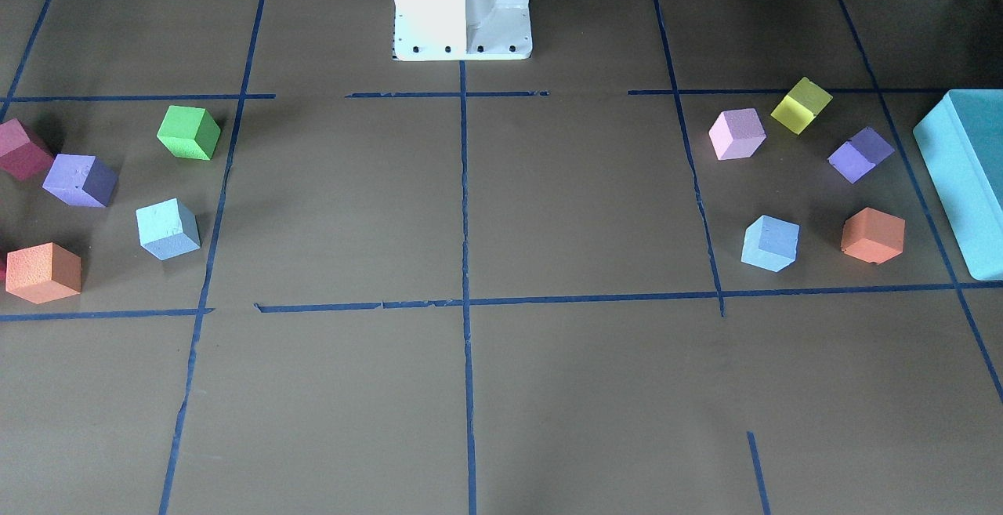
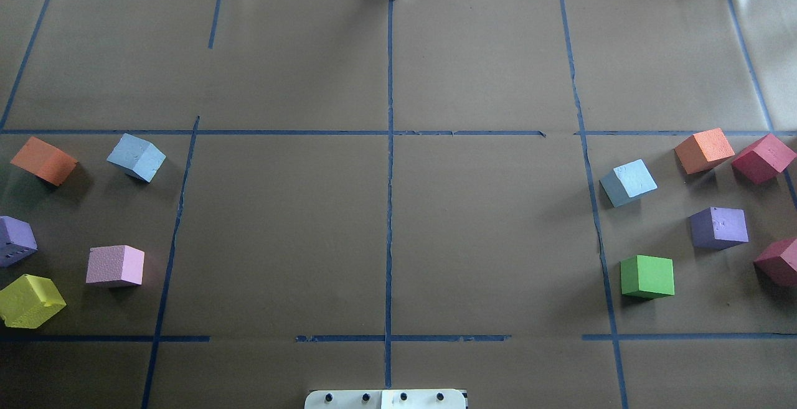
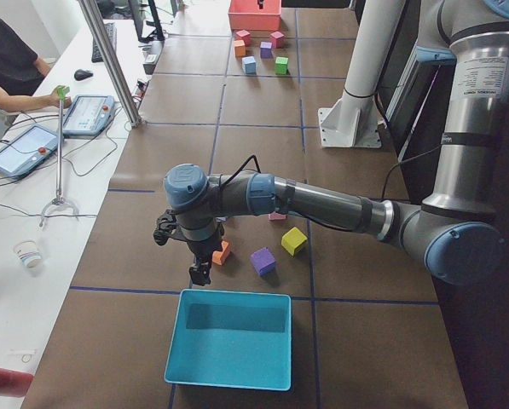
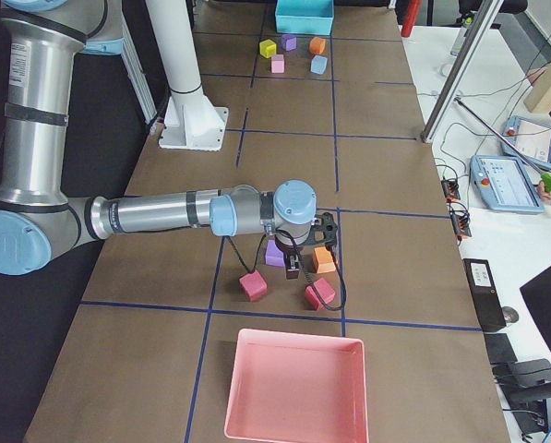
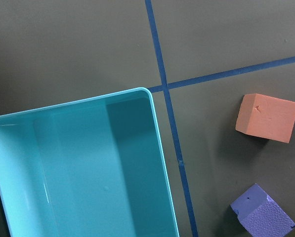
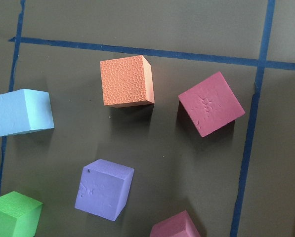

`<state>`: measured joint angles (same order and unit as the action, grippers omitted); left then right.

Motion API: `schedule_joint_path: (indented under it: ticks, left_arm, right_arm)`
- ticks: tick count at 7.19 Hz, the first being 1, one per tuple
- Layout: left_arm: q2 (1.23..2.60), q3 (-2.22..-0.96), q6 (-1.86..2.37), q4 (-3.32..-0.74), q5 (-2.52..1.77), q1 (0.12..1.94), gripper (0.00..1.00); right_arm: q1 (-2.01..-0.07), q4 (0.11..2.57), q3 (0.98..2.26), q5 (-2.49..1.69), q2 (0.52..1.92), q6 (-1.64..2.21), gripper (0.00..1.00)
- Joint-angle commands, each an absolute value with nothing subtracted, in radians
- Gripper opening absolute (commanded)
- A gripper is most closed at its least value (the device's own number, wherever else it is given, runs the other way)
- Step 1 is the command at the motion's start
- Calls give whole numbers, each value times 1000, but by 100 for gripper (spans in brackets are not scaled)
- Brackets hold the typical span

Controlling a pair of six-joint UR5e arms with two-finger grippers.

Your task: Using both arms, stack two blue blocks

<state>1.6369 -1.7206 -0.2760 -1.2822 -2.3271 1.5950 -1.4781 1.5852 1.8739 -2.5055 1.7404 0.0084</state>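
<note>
Two pale blue blocks lie on the brown table. One [image 2: 136, 157] is on my left side, also in the front view [image 1: 771, 243]. The other [image 2: 629, 182] is on my right side, also in the front view [image 1: 167, 229] and the right wrist view [image 6: 22, 112]. My left gripper [image 3: 200, 273] shows only in the exterior left view, hanging over an orange cube [image 3: 222, 252] by the teal box. My right gripper [image 4: 293, 269] shows in the exterior right view, above the cubes on my right. I cannot tell if either is open or shut. The left wrist view shows no blue block.
A large teal box [image 3: 228, 341] stands at my left table end, a pink tray [image 4: 293, 388] at my right end. Orange [image 2: 703, 150], purple [image 2: 719, 227], green [image 2: 647, 276] and dark red [image 2: 763, 158] cubes surround the right blue block. Orange [image 2: 43, 160], pink [image 2: 115, 266], yellow [image 2: 30, 300] and purple [image 2: 15, 241] cubes surround the left one.
</note>
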Motion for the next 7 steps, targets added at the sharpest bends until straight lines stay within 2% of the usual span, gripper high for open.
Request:
schedule_joint_path:
  ticks: [1, 4, 6, 7]
  left_arm:
    - [1632, -1723, -278, -1284, -2367, 1595, 100]
    - [1631, -1726, -276, -1284, -2368, 1595, 100]
    - [1621, -1742, -275, -1282, -2370, 1595, 100]
    - [1617, -1743, -276, -1284, -2370, 1595, 100]
  right_arm:
    - [-1435, 1489, 1871, -2528, 1738, 26, 100]
    - [-1193, 1341, 1975, -2435, 1658, 529, 100]
    - [-1116, 1339, 2000, -2402, 1649, 593, 99]
    - [-1047, 1342, 1991, -2275, 1597, 662, 98]
